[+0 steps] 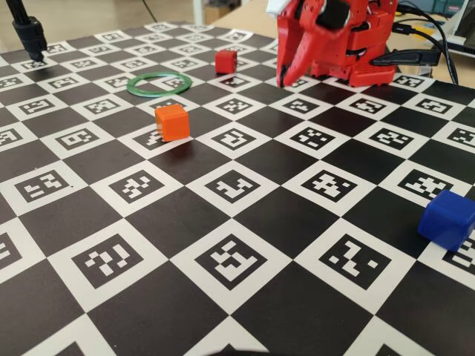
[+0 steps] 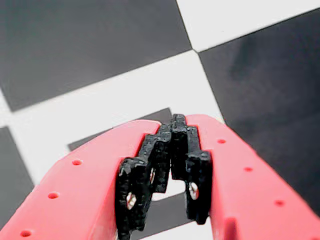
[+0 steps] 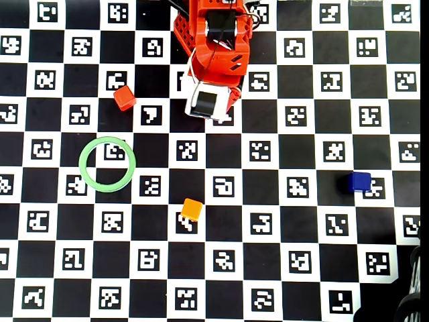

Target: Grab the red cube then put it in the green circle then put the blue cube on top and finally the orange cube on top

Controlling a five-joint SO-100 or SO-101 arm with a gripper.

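The tool (image 2: 172, 150) is sitting clenched on nothing, its black pads (image 2: 150, 175) pressing together in the wrist view, and it is hanging folded near the arm's base over the checkered counter (image 1: 245, 245). Nothing of the stack is built yet. The red cube (image 3: 124, 98) is resting on the counter, just beyond the ring (image 3: 107, 164) on the arm's side and apart from it; the ring is lying empty. The orange cube (image 3: 192, 209) is sitting on the ring's other side, farther from the arm, and the blue cube (image 3: 359, 182) is well apart, out near the right of the overhead view.

The red cube is looking small, rigid and probably light, with smooth flat faces that may slip a little. It is lying turned against the squares, so the tool is likely needing to open, rotate to match, and close on two opposite side faces near mid-height. A skewed grip could twist it out.
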